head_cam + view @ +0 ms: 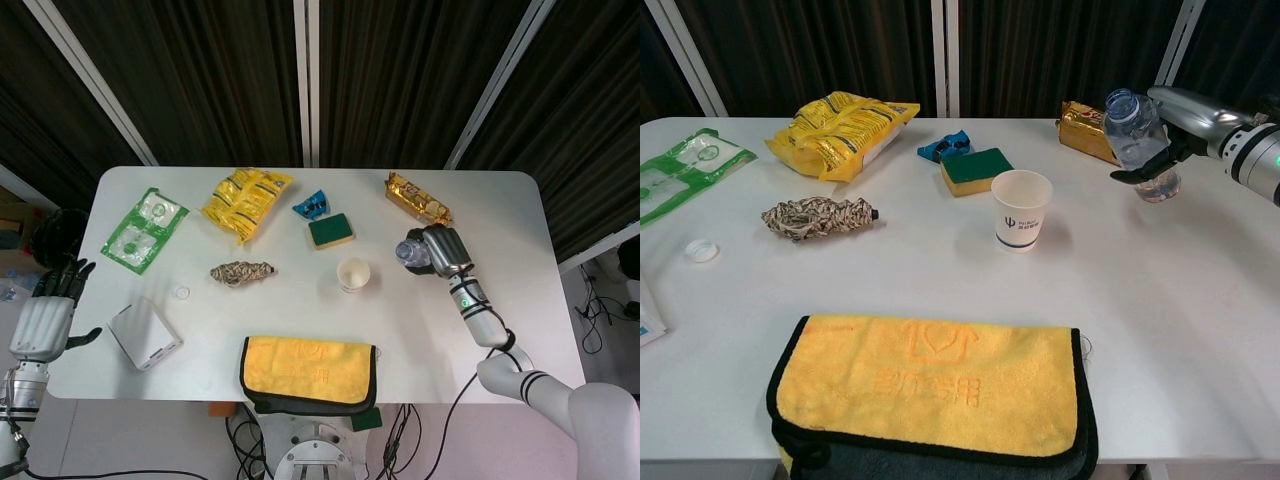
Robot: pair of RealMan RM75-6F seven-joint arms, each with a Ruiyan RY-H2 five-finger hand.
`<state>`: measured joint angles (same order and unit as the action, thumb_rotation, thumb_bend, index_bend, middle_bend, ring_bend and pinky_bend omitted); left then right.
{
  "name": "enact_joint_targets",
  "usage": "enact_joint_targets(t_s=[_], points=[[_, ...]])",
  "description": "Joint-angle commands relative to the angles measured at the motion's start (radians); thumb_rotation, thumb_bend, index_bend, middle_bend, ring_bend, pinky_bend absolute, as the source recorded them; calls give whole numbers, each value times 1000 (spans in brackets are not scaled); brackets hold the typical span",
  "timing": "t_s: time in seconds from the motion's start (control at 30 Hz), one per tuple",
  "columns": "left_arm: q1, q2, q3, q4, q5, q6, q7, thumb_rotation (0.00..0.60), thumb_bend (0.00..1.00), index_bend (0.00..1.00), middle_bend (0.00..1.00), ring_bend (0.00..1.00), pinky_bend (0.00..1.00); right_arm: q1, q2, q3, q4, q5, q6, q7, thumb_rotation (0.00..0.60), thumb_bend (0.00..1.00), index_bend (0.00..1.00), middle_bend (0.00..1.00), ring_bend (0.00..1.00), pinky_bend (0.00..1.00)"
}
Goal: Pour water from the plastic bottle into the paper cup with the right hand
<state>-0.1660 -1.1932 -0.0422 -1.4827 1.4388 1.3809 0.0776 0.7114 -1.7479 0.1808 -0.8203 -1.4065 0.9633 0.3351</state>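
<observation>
My right hand (1180, 125) grips the clear plastic bottle (1137, 145), which is uncapped and leans with its mouth toward the paper cup. The bottle (410, 252) hangs above the table, a short way right of the cup. The white paper cup (1022, 208) stands upright near the table's middle, also seen as the cup (353, 273) from above. A little water shows in the bottle's bottom. My left hand (48, 312) hovers off the table's left edge, fingers apart, holding nothing.
A green sponge (976, 169) and blue wrapper (944, 146) lie behind the cup. A gold snack pack (1087, 129) sits behind the bottle. A yellow towel (935, 385) covers the front. A yellow bag, a green bag, a woven coil (818, 216), a white bottle cap (701, 250) and a white box (145, 333) lie left.
</observation>
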Motion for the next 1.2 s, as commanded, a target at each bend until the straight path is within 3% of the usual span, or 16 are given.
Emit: enact_joint_targets(t_s=[0.03,0.7,1.2], points=[[1,0,-1,0,-2,0,0,600,87,72,69,22,130,22,-13,5,6,2,-13,-40,600,379,838,620,473,350],[15,-3,-9,37,-23,5,-50,600,87,75,69,22,130,95,-57,0,35,15,-55,-337,600,392,838,613,472,360],[19,-4,-10,55,-25,2,-72,600,87,75,69,22,130,116,-80,-7,54,6,-20,-475,600,393,844,606,472,360]])
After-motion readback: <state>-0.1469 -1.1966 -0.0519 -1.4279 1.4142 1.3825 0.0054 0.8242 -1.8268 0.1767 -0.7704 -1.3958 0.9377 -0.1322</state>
